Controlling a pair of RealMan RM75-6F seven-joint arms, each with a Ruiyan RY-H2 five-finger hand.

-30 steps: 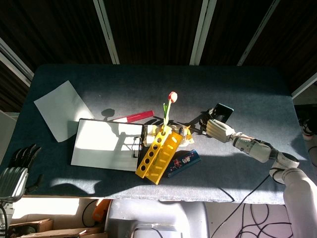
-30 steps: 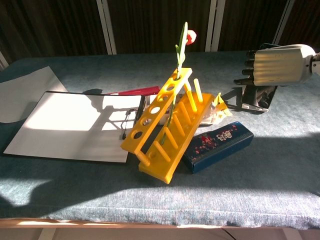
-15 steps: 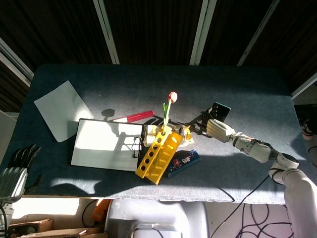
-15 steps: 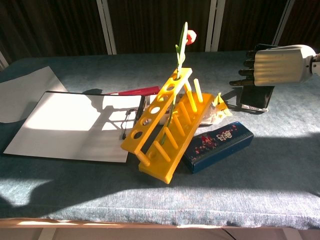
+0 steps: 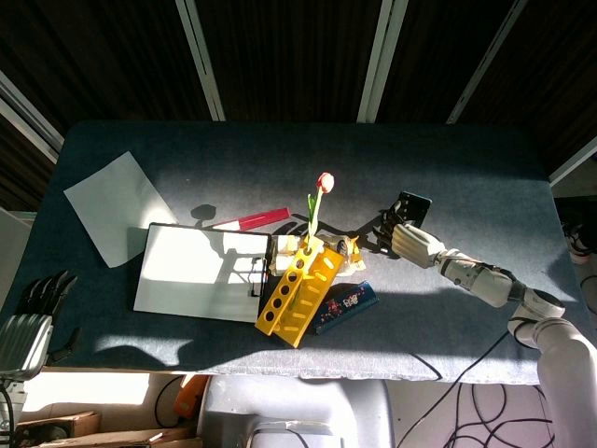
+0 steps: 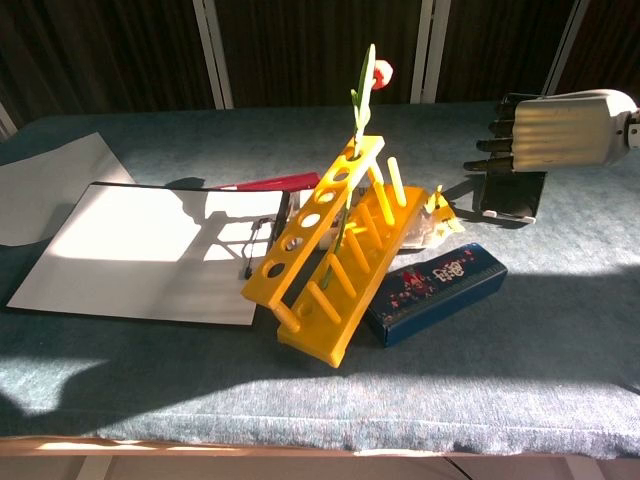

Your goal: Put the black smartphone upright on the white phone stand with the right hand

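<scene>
My right hand (image 5: 413, 243) (image 6: 562, 130) holds the black smartphone (image 5: 414, 204) (image 6: 513, 191) at the right of the table. The phone stands nearly upright on its lower edge, which is at or just above the cloth, and the fingers curl around its top from the front. A whitish object (image 6: 428, 228) (image 5: 351, 262) lies just left of the phone, mostly hidden behind the yellow rack; I cannot tell whether it is the white phone stand. My left hand (image 5: 31, 315) hangs off the table's front left corner, holding nothing, its fingers apart.
A tilted yellow tube rack (image 6: 335, 260) with an artificial tulip (image 6: 366, 85) fills the middle. A dark blue pencil box (image 6: 436, 292) lies at its right foot. To the left are a clipboard (image 6: 150, 250), a red strip (image 6: 280, 183) and a paper sheet (image 5: 114, 205).
The right hand has tipped the smartphone from a slant to nearly upright and opened slightly. The left hand has not moved.
</scene>
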